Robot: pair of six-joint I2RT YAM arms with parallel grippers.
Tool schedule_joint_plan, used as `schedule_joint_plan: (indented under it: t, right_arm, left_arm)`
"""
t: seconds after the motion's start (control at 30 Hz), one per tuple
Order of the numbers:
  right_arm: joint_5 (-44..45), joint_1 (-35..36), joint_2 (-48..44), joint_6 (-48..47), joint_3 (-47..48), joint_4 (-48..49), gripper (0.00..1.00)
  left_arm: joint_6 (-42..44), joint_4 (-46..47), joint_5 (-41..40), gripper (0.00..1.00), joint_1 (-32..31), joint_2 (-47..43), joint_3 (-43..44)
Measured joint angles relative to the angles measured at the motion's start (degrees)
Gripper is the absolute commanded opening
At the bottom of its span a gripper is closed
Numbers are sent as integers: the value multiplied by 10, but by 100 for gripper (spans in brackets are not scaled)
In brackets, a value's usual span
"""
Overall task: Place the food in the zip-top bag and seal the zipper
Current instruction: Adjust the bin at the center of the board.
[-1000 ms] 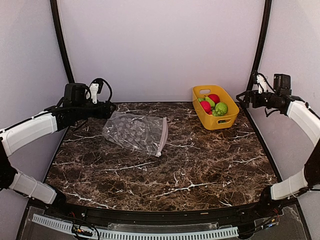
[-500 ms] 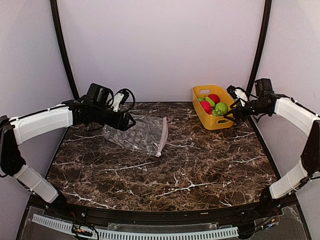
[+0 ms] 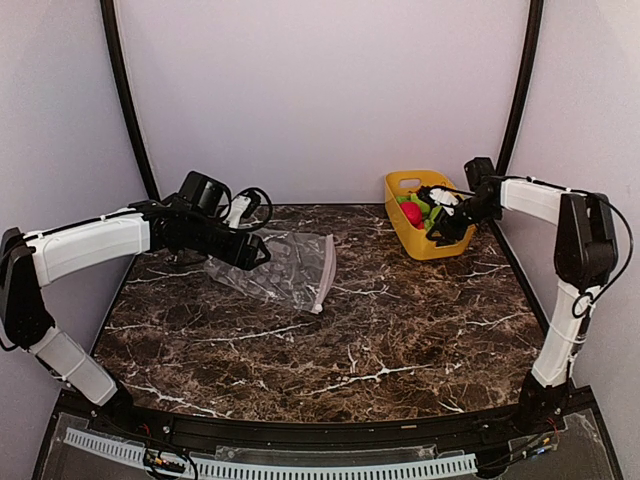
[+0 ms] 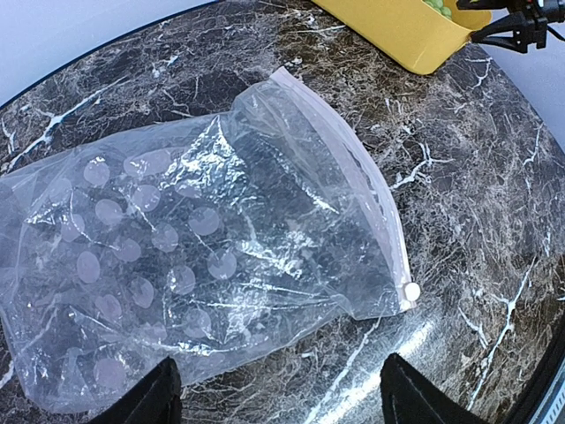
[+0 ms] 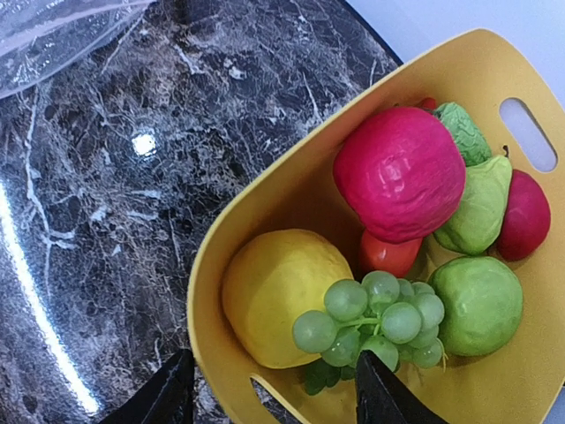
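Right tool (image 5: 274, 389) has swung over the basket (image 5: 208, 258) — grapes (image 5: 380, 318) directly beneath

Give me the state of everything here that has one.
Clear crinkly plastic zip-top bag: empty, lying flat.
Pale zipper strip: cannot tell if sealed.
Yellow plastic basket: upright, holding the food.
Plastic toy fruits and vegetables: all in the basket.
Left gripper: fingers open, over the bag.
Right gripper: fingers open, over the basket.

Tool (image 5: 274, 390), fingers (image 5: 170, 395) seemingly apart, over basket (image 5: 208, 265) of food (image 5: 399, 172).
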Motion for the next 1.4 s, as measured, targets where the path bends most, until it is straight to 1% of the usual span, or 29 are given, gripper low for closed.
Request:
schedule_joint_plan:
  t: [0.17, 0.33, 0.43, 0.57, 0.8, 0.83, 0.9, 1.0, 1.07, 1.13, 1.27, 1.4]
  right_arm:
    - [6, 0, 32, -25, 15, -16, 41]
    - [0, 5, 24, -55, 13, -49, 24]
    - [-2, 20, -18, -78, -21, -59, 19]
    - [-6, 60, -105, -96, -85, -89, 17]
    - [-28, 121, -198, -88, -186, -153, 18]
    - [-31, 124, -209, -85, -198, -163, 22]
    - [-35, 126, -228, -73, -208, -172, 34]
    - [-30, 121, -260, -64, -205, -159, 49]
    - [-19, 113, -264, -58, -191, -147, 55]
    - [-8, 97, -247, -59, -167, -130, 58]
    - [13, 59, -160, -68, -93, -99, 56]
    - [30, 35, -77, -81, -51, -86, 48]
  left_arm:
    - [0, 0, 0, 77, 0, 0, 0]
    - [0, 0, 0, 77, 0, 0, 0]
    - [0, 1, 0, 77, 0, 0, 0]
    - [0, 1, 2, 75, 0, 0, 0]
    - [3, 2, 32, 73, -1, 0, 0]
    - [3, 2, 36, 73, -3, 0, 0]
    - [2, 4, 41, 74, -9, 0, 0]
    - [-4, 4, 40, 76, -28, 1, 4]
    - [-10, 1, 37, 76, -41, 6, 17]
    - [-16, 0, 32, 76, -51, 12, 37]
    - [-25, 1, 24, 76, -64, 13, 50]
    - [-33, 0, 20, 75, -70, 13, 50]
